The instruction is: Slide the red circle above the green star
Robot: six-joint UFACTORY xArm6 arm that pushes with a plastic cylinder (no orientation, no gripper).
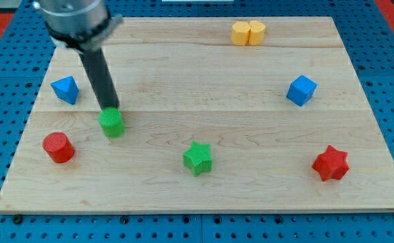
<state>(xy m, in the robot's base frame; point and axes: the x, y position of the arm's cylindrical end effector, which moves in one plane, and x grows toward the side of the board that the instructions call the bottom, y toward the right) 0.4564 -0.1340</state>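
tip: my tip (109, 108) touches top edge of green cylinder (112, 123); no claw on this rig, just a bare rod | target: red circle (58, 147) at 8 o'clock from tip, near worktop (264, 196) left edge | goal: green star (198, 158) at 3 o'clock from circle, well apart | note: cylinder may obstruct the push path

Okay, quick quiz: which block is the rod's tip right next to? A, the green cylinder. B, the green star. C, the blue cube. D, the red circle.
A: my tip sits at the top edge of the green cylinder, while the red circle lies lower, toward the view's left.
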